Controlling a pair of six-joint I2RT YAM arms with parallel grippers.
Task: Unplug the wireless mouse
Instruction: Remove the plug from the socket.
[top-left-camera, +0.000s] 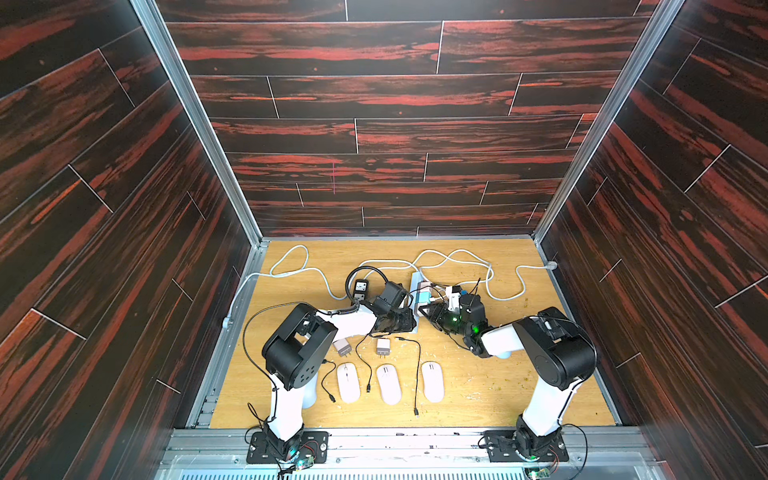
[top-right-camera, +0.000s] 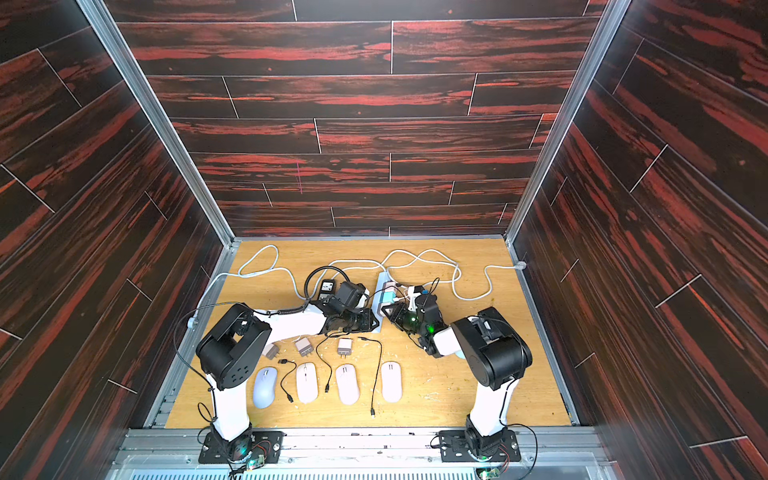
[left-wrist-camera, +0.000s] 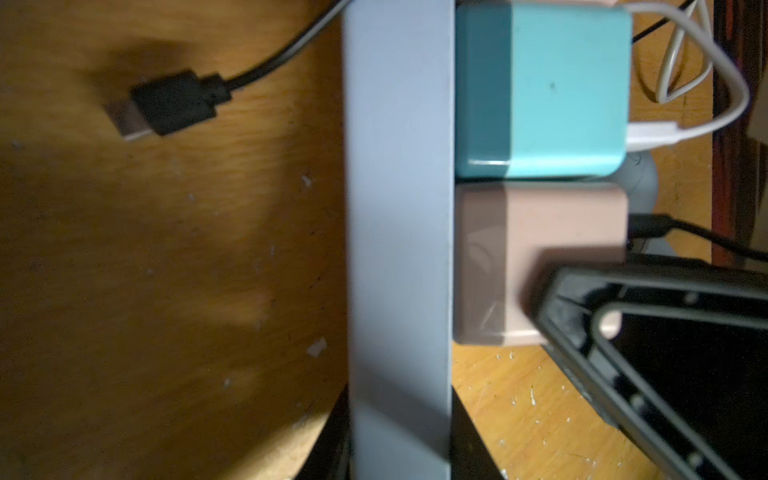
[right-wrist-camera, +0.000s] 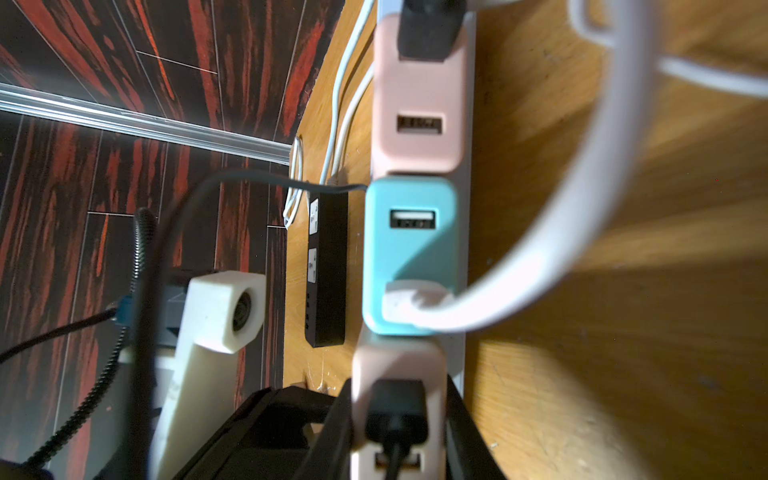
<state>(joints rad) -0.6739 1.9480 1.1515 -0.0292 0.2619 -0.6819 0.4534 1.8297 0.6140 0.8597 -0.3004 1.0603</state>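
Observation:
Several wireless mice, among them one (top-left-camera: 348, 382) and a lavender one (top-right-camera: 264, 387), lie in a row near the table's front with loose black cables between them. A pale power strip (left-wrist-camera: 399, 208) lies mid-table carrying a teal charger (left-wrist-camera: 561, 91) and pink chargers. My left gripper (left-wrist-camera: 399, 436) is shut on the strip's near end, one jaw against each side. My right gripper (right-wrist-camera: 399, 415) is shut on the nearest pink charger (right-wrist-camera: 399, 365), which has a black USB plug (right-wrist-camera: 397, 411) in it. I cannot tell which mouse that cable reaches.
A loose black USB plug (left-wrist-camera: 166, 106) lies beside the strip. A black adapter block (top-left-camera: 360, 289) sits left of it, and white cables (top-left-camera: 457, 257) loop across the back. Three loose chargers (top-left-camera: 382, 347) lie behind the mice. Dark walls enclose three sides.

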